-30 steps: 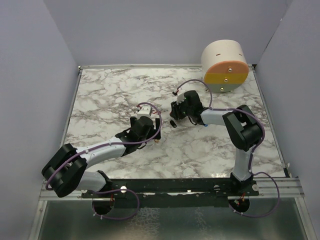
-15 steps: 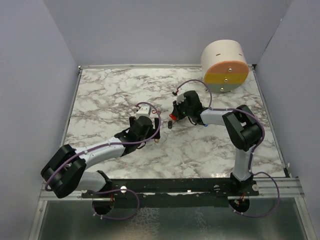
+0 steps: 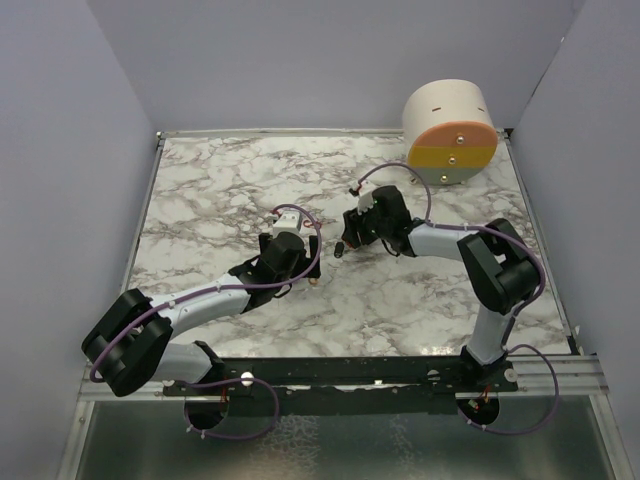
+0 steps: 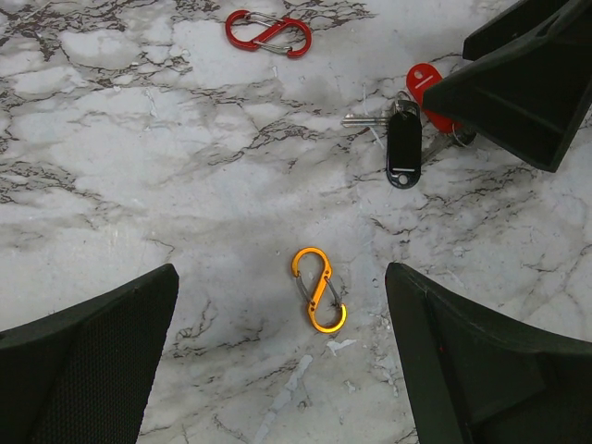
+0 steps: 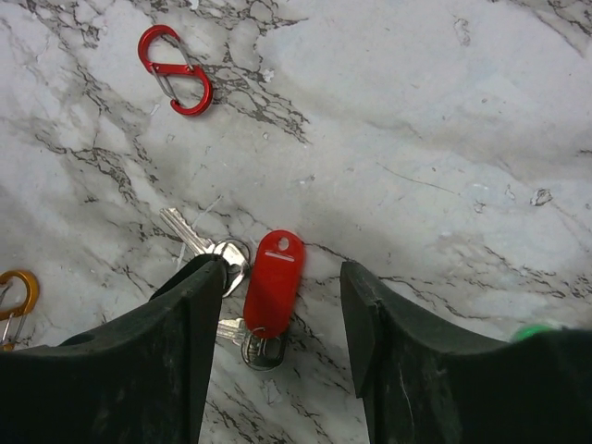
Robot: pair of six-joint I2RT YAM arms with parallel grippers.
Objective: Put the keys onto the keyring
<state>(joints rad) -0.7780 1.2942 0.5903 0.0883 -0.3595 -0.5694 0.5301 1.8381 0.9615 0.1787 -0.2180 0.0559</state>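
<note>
Leftmost, the left gripper (image 4: 279, 270) hangs over the marble table (image 4: 111, 120) with its fingers spread wide, holding nothing. The orange keyring (image 4: 319, 289), an S-shaped clip, lies flat on the marble right between those fingers. Its long axis runs nearly along the gap, leaning slightly, so closing would squeeze it across its narrow width. The red keyring (image 4: 268, 32) lies farther out on the table, well apart from both grippers.

Moving right, the keys (image 5: 190, 233) lie as two separate sets near the orange clip but not touching it: a silver key with a black tag (image 4: 403, 148) and another with a red tag (image 5: 273, 282), on small rings. The black-tagged key's blade points away from the tags toward the red clip's side.

Rightmost, the right gripper (image 5: 282, 268) stands over the keys, jaws apart and empty. The red tag sits in the gap with its length roughly along the fingers, and the black tag is hidden beneath one finger in the wrist view. I judge the right arm much the nearer to the keys and the left arm to the orange clip. How far the fingertips are above the marble cannot be told.
</note>
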